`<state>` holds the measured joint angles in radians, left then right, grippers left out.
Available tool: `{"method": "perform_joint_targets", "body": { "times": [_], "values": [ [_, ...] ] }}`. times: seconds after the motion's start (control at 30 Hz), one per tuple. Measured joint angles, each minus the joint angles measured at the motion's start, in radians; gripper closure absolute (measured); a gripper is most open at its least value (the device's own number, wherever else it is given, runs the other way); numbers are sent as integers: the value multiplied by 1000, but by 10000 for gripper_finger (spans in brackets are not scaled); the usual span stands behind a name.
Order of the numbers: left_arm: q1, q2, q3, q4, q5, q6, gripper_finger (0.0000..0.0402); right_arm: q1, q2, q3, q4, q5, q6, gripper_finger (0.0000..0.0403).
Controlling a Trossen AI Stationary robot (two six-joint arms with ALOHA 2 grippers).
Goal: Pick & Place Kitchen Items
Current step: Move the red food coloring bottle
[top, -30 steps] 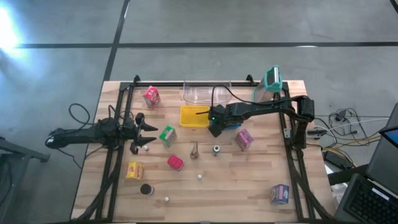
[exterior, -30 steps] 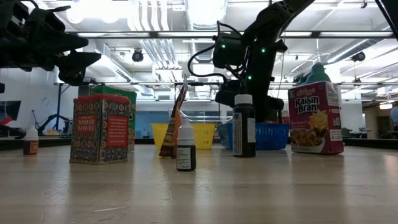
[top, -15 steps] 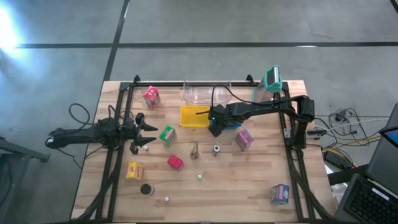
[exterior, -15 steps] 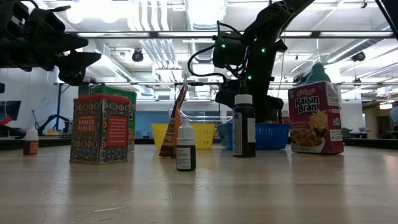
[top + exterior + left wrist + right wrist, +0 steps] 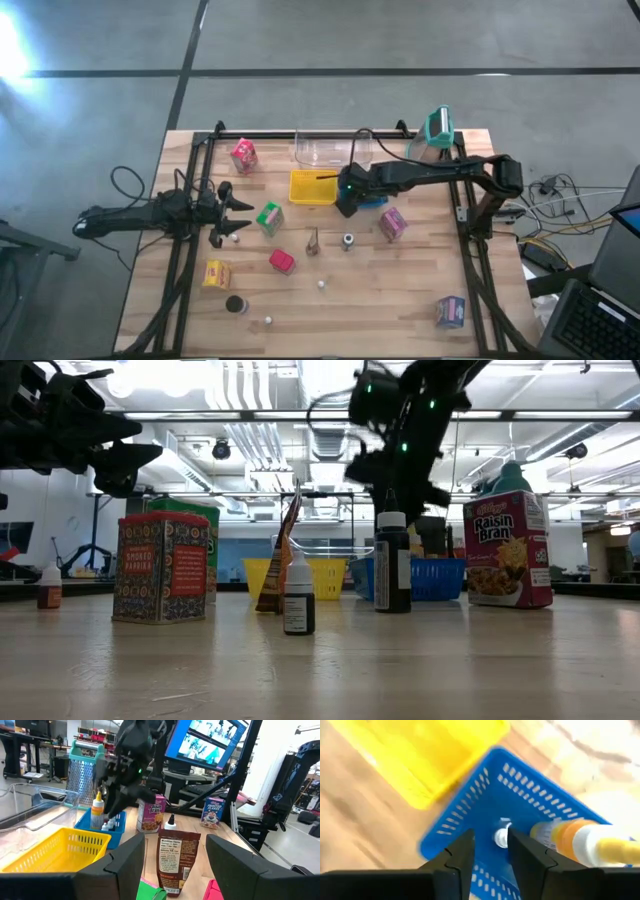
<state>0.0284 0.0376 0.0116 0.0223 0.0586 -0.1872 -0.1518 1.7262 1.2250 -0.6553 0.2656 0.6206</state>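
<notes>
Wooden table (image 5: 400, 300) carries scattered kitchen items. Right gripper (image 5: 345, 205) hangs over the blue basket (image 5: 520, 785) beside the yellow basket (image 5: 312, 188), fingers slightly parted, holding nothing; inside lie an orange-capped bottle (image 5: 580, 837) and small white bottle (image 5: 502, 837). Left gripper (image 5: 232, 217) waits half open, empty, near the green carton (image 5: 268, 217).

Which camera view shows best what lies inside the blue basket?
The right wrist view: it looks down into the blue basket and shows an orange-and-white bottle and a small white cap. The left wrist view shows the basket from the side. The low view shows only its wall. In the high view the right end effector covers most of it.
</notes>
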Motion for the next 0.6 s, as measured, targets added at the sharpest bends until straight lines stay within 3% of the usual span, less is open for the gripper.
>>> {"method": "perform_joint_targets", "body": {
  "times": [0.3,0.6],
  "values": [
    [0,0,0,0,0,0,183,104,-78,65,1,-2,-135,319],
    [0,0,0,0,0,0,183,199,-8,63,-62,-15,-227,326]
  ]
}}
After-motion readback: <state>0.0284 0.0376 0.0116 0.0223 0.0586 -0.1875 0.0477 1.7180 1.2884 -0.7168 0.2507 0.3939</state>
